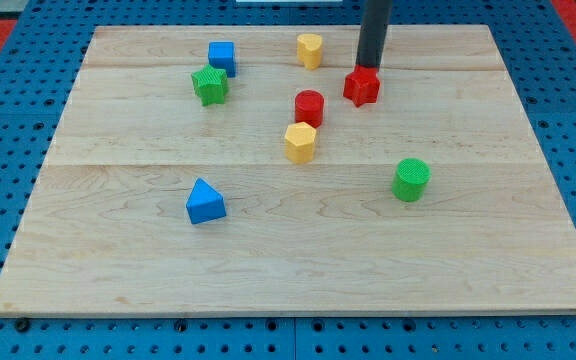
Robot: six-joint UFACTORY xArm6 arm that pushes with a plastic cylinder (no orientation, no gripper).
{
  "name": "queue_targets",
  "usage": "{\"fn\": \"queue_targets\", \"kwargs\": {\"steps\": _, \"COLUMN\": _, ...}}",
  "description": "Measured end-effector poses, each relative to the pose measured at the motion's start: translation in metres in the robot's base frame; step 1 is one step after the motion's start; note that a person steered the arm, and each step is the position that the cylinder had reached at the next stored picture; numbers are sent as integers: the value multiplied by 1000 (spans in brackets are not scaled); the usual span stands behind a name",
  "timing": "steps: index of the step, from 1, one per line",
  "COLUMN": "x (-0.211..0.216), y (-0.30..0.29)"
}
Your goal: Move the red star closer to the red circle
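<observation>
The red star lies on the wooden board near the view's top, right of centre. The red circle stands a short way to its lower left, with a gap between them. My tip is the lower end of the dark rod that comes down from the view's top. It sits at the star's upper edge, touching or nearly touching it.
A yellow hexagon block sits just below the red circle. Another yellow block is at the top centre. A blue cube and a green star are at the upper left. A blue triangle is lower left, a green cylinder at the right.
</observation>
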State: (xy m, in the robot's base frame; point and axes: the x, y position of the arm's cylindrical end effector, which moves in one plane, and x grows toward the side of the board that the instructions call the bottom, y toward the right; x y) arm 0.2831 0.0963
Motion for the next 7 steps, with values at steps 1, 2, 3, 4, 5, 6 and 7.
{"fn": "queue_targets", "kwargs": {"steps": 1, "x": -9, "y": 6}}
{"fn": "queue_targets", "kwargs": {"steps": 2, "x": -15, "y": 49}}
{"fn": "queue_targets", "kwargs": {"steps": 3, "x": -15, "y": 50}}
{"fn": "queue_targets", "kwargs": {"steps": 4, "x": -2, "y": 50}}
{"fn": "queue_targets", "kwargs": {"steps": 5, "x": 16, "y": 50}}
{"fn": "queue_targets", "kwargs": {"steps": 6, "x": 18, "y": 50}}
{"fn": "queue_targets", "kwargs": {"steps": 7, "x": 22, "y": 50}}
